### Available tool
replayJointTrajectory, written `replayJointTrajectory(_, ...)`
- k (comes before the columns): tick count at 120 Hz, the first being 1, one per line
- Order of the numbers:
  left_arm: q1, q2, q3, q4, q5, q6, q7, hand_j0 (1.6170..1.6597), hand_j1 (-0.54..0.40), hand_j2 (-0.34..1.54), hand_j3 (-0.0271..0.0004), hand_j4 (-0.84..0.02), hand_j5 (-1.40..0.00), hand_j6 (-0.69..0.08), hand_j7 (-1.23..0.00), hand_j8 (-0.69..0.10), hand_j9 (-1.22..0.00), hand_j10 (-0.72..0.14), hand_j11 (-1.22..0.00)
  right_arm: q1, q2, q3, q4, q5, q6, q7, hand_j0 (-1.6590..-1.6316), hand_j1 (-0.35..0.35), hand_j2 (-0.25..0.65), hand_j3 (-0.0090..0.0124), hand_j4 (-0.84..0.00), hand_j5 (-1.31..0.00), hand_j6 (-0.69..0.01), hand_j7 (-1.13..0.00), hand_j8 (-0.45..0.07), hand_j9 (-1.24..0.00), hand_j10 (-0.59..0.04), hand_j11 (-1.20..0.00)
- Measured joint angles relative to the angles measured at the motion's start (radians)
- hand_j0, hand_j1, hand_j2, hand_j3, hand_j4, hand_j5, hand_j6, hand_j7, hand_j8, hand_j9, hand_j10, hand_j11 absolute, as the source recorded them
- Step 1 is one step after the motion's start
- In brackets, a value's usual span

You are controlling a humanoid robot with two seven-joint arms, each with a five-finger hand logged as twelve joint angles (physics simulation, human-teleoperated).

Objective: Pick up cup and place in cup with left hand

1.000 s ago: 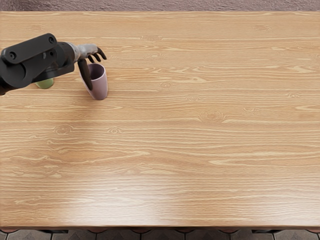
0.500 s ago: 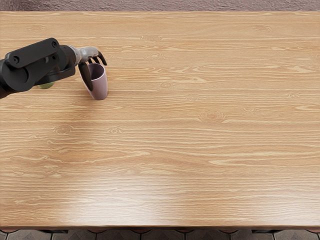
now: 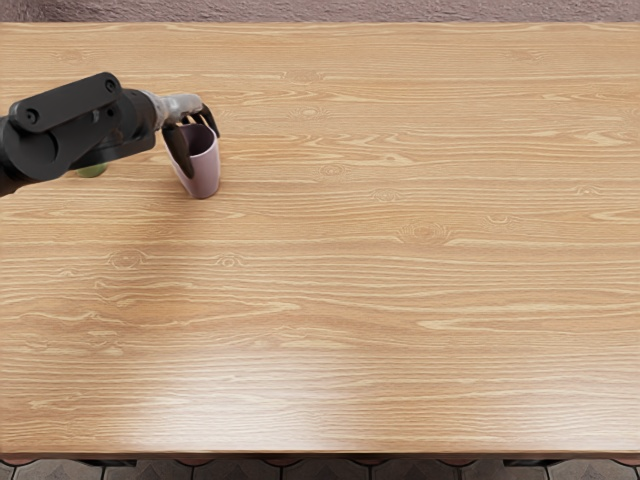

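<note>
well, hand (image 3: 203,153) at plain mauve cup (image 3: 206,174)

Mauve tapered cup (image 3: 206,176) stood upright, mouth up, far left on table (image 3: 400,300); green object (image 3: 93,171), mostly hidden, sat left of it.

From here I have the cup (image 3: 206,175) on the worktop (image 3: 400,250), toward its far left corner. To the cup's left, apart from it, lies a mostly hidden object (image 3: 93,171), partly behind my left arm (image 3: 70,130) in this view.
</note>
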Motion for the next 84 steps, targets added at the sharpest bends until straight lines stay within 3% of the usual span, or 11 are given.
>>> replayJointTrajectory(45, -0.074, 0.034, -0.002, -0.064, -0.019, -0.002, 0.024, 1.6548, -0.165, 0.1, -0.0001, -0.391, -0.69, -0.219, -0.68, -0.218, -0.66, -0.384, -0.66, 0.0, 0.0, 0.0, 0.0, 0.0, 0.0, 0.0, -1.6581, -0.349, 0.0, 0.0, 0.0, 0.0, 0.0, 0.0, 0.0, 0.0, 0.0, 0.0)
replayJointTrajectory(84, -0.156, 0.104, 0.037, -0.112, -0.064, -0.003, 0.024, 1.6544, -0.102, 0.07, 0.0, -0.458, -0.68, -0.289, -0.67, -0.272, -0.67, -0.45, -0.67, 0.0, 0.0, 0.0, 0.0, 0.0, 0.0, 0.0, -1.6581, -0.349, 0.0, 0.0, 0.0, 0.0, -0.001, 0.0, 0.0, 0.0, 0.0, 0.0)
